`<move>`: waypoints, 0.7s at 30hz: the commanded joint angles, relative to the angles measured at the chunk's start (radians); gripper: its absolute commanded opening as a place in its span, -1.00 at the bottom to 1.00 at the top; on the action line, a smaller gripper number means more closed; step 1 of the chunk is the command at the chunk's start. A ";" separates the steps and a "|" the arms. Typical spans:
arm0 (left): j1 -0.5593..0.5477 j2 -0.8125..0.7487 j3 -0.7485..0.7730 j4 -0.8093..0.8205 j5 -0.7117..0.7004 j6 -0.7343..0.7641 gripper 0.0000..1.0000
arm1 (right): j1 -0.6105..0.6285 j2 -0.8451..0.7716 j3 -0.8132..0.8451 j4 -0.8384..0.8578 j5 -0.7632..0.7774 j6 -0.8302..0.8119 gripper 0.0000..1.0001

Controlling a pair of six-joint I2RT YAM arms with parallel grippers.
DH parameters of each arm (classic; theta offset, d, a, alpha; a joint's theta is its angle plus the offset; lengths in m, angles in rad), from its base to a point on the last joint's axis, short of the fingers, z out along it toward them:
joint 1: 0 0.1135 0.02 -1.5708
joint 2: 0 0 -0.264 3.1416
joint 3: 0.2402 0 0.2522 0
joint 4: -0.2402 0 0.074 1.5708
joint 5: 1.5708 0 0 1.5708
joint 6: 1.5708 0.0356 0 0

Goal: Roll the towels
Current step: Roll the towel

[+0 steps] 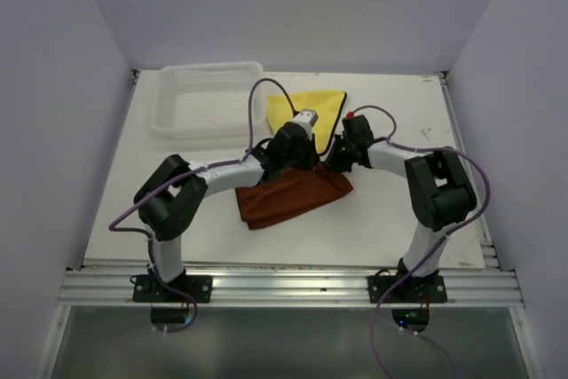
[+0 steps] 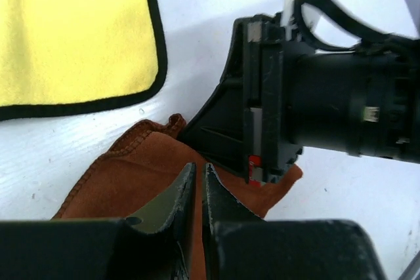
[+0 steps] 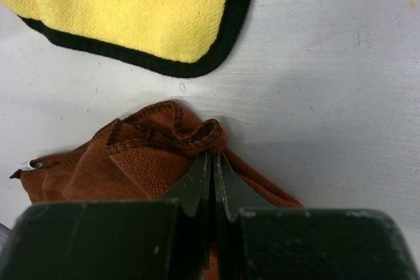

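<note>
White tabletop (image 1: 390,219): we see rust-brown cloth towel (image 1: 293,197) lengthwise L-R under both; R fingers (image 3: 193,185) pressed together, L fingers (image 2: 177,195) slit-apart, grip unclear.

The yellow towel (image 2: 72,31) (left wrist view) is cut off.

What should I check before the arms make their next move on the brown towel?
1. Right gripper shut on the bunched hem of the rust-brown towel: ok.
2. Left gripper holding that towel: cannot tell; its jaws show a thin gap over the cloth.
3. Rust-brown towel rolled: not ok; it lies loosely folded.
4. Yellow towel apart from the rust-brown one: ok; bare table shows between them.
5. White mesh basket away from both grippers: ok; it sits at the far left.
</note>
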 commanded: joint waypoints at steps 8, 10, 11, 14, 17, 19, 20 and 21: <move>0.005 0.188 0.070 0.061 0.000 -0.002 -0.79 | -0.036 -0.076 -0.005 -0.022 0.003 0.010 -0.71; 0.007 0.225 0.094 0.046 -0.019 0.004 -0.80 | -0.047 -0.091 -0.005 -0.021 -0.017 0.004 -0.52; 0.010 0.234 0.100 0.040 -0.019 0.004 -0.81 | -0.053 -0.097 0.003 -0.036 -0.022 0.000 -0.48; 0.019 0.249 0.100 0.043 -0.019 0.000 -0.83 | -0.065 -0.142 -0.003 -0.073 -0.014 -0.030 -0.19; 0.022 0.249 0.093 0.046 -0.017 0.000 -0.83 | -0.093 -0.237 -0.058 -0.091 0.015 -0.040 -0.02; 0.022 0.249 0.088 0.046 -0.016 -0.003 -0.84 | -0.109 -0.312 -0.121 -0.091 0.033 -0.045 0.04; 0.022 0.248 0.085 0.046 -0.014 -0.003 -0.84 | -0.125 -0.332 -0.144 -0.081 0.044 -0.048 0.11; 0.024 0.248 0.082 0.046 -0.013 -0.007 -0.84 | -0.129 -0.347 -0.166 -0.073 0.044 -0.050 0.13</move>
